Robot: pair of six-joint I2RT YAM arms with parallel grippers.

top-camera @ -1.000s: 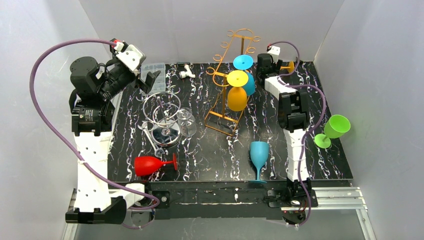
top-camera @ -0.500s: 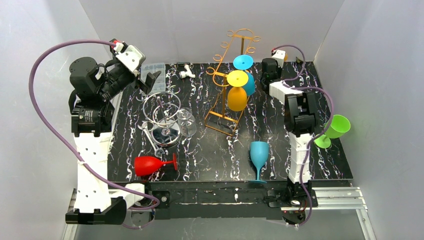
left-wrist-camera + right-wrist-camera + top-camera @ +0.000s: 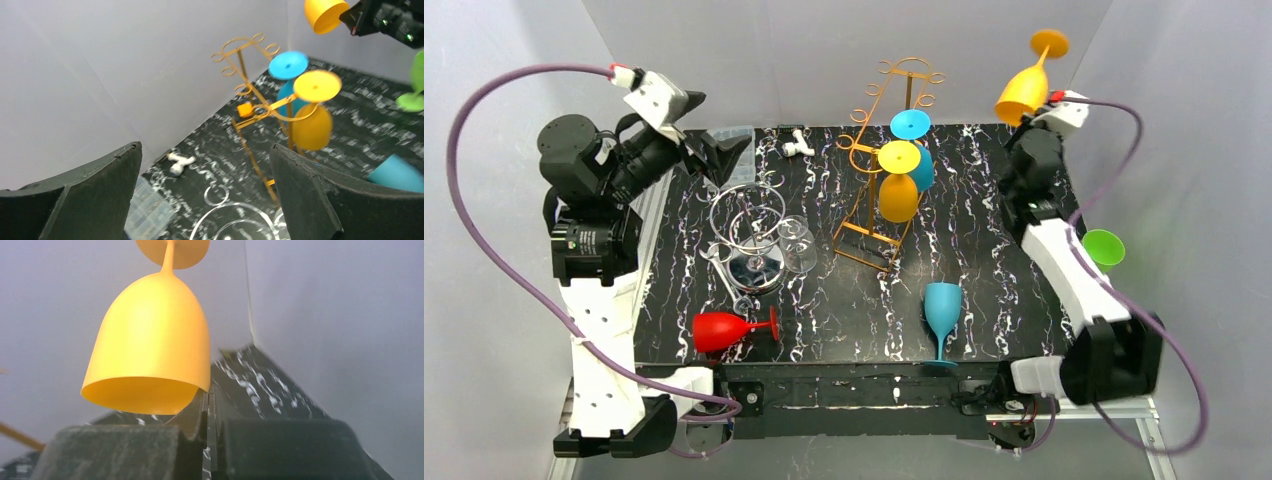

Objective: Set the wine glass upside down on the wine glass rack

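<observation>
Up high at the far right, the orange glass (image 3: 1022,95) hangs foot-up.
Right gripper (image 3: 208,407) clamps its thin rim; likely light, slick plastic that may swivel there. Left gripper (image 3: 205,146) stands open, empty.

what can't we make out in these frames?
- Top external: the green wine glass has its stem and foot hidden behind the right arm.
- Right wrist: the orange wine glass has its foot cut off by the top edge. How far its rim sits inside the right gripper is hidden.
- Left wrist: the orange wine glass is cut off by the top edge. The green wine glass is blurred and cut by the right edge.
</observation>
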